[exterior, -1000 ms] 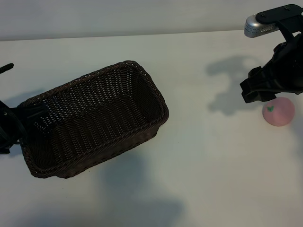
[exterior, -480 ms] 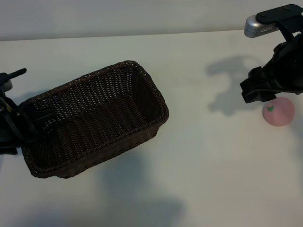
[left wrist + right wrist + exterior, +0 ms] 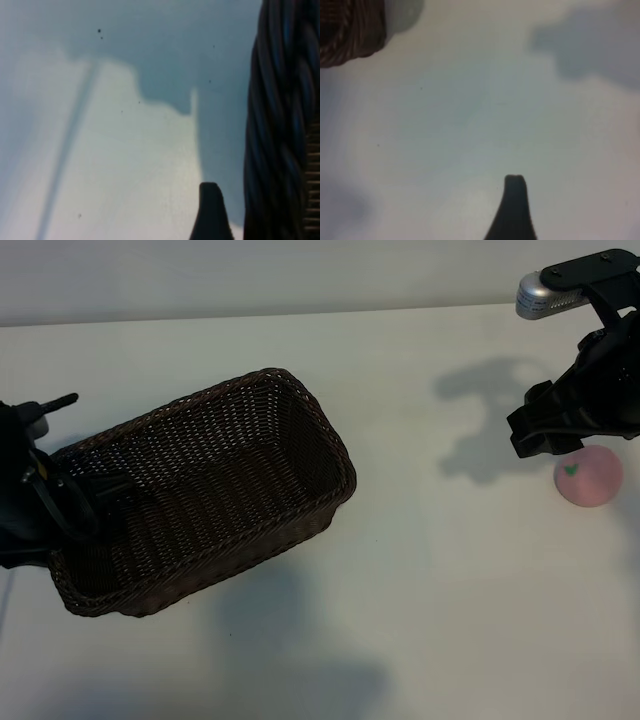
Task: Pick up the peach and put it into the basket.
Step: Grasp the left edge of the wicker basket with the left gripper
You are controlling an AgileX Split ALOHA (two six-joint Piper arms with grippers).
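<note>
The pale-pink peach (image 3: 590, 477) lies on the white table at the far right. My right gripper (image 3: 545, 435) hangs open just beside it on its left and slightly above, holding nothing; in the right wrist view one dark fingertip (image 3: 514, 202) shows over bare table. The dark-brown woven basket (image 3: 220, 490) sits left of centre, empty. My left gripper (image 3: 85, 490) is open at the basket's left end. In the left wrist view the basket's braided rim (image 3: 280, 130) runs close beside one fingertip (image 3: 210, 212). I cannot tell whether the rim lies between the jaws.
A corner of the basket (image 3: 350, 35) shows far off in the right wrist view. White table (image 3: 440, 570) stretches between the basket and the peach. A wall edge runs along the back.
My left arm has come in from the left edge toward the basket's left end. The right arm, the peach and the basket have not moved.
</note>
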